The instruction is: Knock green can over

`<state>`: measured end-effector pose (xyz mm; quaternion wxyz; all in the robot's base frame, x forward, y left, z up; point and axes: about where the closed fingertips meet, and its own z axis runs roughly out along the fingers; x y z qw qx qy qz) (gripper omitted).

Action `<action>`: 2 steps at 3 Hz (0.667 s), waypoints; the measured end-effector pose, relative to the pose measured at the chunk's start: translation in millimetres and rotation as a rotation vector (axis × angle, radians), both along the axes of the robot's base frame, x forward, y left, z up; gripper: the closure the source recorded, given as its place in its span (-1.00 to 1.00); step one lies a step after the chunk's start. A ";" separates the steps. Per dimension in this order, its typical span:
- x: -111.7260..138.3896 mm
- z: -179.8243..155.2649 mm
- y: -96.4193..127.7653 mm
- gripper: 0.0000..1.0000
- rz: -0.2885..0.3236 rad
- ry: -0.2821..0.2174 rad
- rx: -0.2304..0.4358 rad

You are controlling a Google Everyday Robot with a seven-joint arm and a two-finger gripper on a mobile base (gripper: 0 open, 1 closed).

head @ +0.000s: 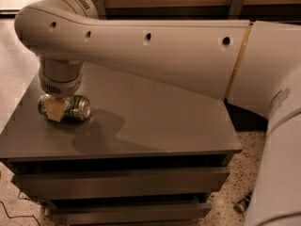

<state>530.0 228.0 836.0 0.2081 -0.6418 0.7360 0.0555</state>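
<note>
While the green can (75, 108) lies sideways on the cabinet (164, 121), our gripper (54, 108) sits over it. We cannot tell its grip.

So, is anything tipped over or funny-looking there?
Yes. The green can lies on its side on the grey cabinet top, near its left edge as seen, not standing. The gripper is down over the can.

Your gripper (55, 108) is down at the left side of the grey cabinet (155, 126) top, touching the green can (75, 108). The can lies on its side, lengthwise left to right. The white arm (155, 51) reaches in from the right.
</note>
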 end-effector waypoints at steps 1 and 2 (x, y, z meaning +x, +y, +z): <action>-0.7 0.7 -0.5 -0.01 0.000 -0.002 0.000; -1.2 1.2 -0.8 -0.47 0.001 -0.003 0.000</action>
